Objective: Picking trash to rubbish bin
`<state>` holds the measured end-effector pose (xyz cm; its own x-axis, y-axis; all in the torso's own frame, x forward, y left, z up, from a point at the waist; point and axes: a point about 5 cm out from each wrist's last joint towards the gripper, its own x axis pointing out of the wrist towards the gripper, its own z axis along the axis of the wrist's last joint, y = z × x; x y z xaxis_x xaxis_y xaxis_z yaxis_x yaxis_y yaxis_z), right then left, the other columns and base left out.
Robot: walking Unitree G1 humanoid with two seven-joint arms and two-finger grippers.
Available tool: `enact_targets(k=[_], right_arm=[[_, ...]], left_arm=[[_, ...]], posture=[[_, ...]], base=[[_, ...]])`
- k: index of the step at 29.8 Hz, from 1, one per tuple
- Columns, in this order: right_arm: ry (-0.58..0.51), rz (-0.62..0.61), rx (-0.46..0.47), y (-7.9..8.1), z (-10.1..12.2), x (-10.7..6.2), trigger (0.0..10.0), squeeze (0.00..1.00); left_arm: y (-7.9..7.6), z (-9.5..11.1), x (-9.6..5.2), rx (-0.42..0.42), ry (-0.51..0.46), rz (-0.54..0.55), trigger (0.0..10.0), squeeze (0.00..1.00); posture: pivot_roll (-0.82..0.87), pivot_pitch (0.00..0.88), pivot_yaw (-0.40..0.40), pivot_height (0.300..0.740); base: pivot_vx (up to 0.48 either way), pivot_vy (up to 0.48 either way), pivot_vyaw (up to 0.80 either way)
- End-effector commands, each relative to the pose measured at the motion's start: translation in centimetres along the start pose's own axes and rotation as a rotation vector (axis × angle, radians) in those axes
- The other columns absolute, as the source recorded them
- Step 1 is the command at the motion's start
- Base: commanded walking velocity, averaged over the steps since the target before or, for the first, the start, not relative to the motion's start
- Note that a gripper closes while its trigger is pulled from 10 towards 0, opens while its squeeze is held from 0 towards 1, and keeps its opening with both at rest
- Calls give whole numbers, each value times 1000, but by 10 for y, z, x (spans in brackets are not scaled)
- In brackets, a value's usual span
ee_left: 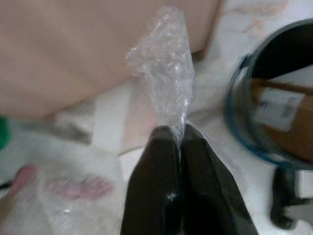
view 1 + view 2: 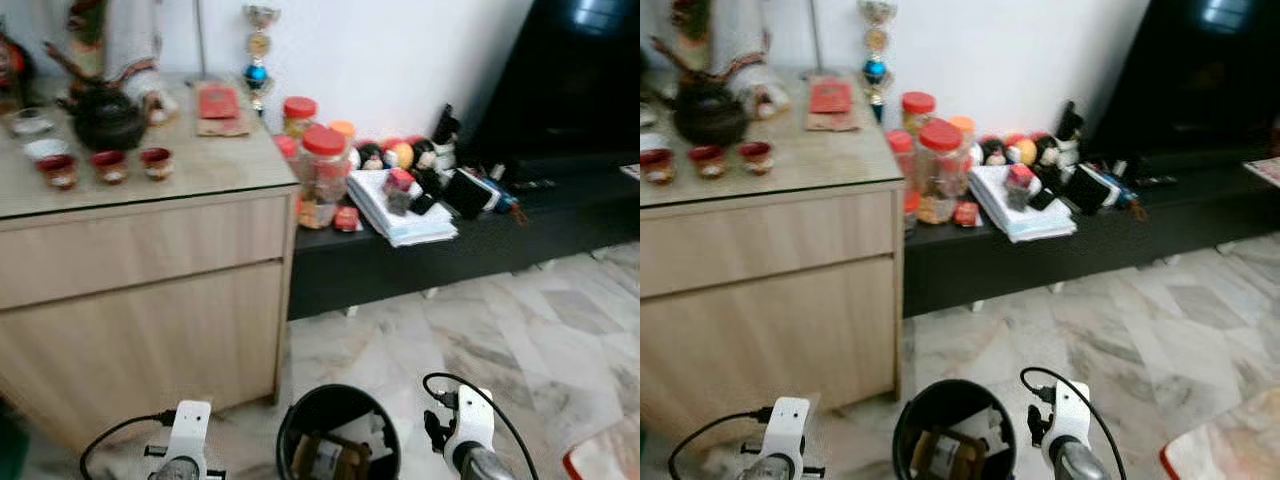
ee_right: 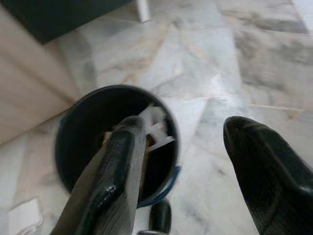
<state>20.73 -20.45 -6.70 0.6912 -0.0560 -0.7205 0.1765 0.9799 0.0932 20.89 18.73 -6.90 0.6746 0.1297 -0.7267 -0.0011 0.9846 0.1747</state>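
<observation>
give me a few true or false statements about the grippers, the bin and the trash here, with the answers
1. The left gripper is shut on a clear plastic wrapper. True.
2. The right gripper is shut on a bottle. False: its fingers are spread and hold nothing.
3. The black bin already holds trash. True.
4. The bin stands on the wooden cabinet. False: it stands on the marble floor.
</observation>
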Motion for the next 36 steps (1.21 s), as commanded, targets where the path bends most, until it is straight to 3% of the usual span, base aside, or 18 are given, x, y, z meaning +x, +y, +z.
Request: enact_targets(k=[1,4,8,10,14,15,16,19,23,25,29,31,36], right_arm=[[-28,2,-14,0,9,2,10000,0],[-36,9,-18,1,10,2,10000,0],[-67,17,-36,1,17,3,10000,0],[-92,32,-70,4,24,4,10000,0],[-94,34,-72,4,25,4,10000,0],[-137,54,-110,6,36,5,10000,0],[-165,63,-133,7,44,6,10000,0],[-219,78,-168,9,59,7,10000,0],[-270,93,-212,12,73,7,10000,0],[-342,119,-219,18,90,6,10000,0],[-388,147,-231,24,100,6,10000,0],[-464,196,-248,34,117,3,10000,0],[-549,242,-267,42,134,-1,10000,0]], left_arm=[[-3,4,1,2,-16,-12,10000,0],[-5,8,1,3,-31,-32,10000,0],[-13,29,3,63,-121,-86,10000,0],[-15,49,5,50,-202,-99,10000,0],[-15,51,5,47,-208,-101,10000,0],[-22,93,4,3,-363,-170,10000,0],[-28,118,1,6,-451,-218,10000,0],[-40,165,-8,57,-598,-302,10000,0],[-51,194,-16,78,-670,-366,10000,0],[-64,216,-24,118,-708,-433,10000,0],[-71,224,-27,123,-710,-472,10000,0],[-82,230,-30,102,-699,-528,10000,0],[-97,226,-32,52,-661,-607,10000,0]], posture=[[231,0,-107,740],[231,0,-107,740],[231,0,-107,740],[228,0,-106,740],[228,0,-106,740],[224,0,-108,740],[224,0,-108,740],[224,0,-108,740],[205,0,-106,740],[196,0,-107,740],[173,0,-104,740],[157,0,-101,740],[123,0,-100,740]], base=[[349,0,0],[334,0,-533],[0,0,0],[0,0,0],[0,0,0],[0,0,0],[0,0,0],[0,0,0],[0,0,0],[0,0,0],[0,0,0],[0,0,0],[0,0,0]])
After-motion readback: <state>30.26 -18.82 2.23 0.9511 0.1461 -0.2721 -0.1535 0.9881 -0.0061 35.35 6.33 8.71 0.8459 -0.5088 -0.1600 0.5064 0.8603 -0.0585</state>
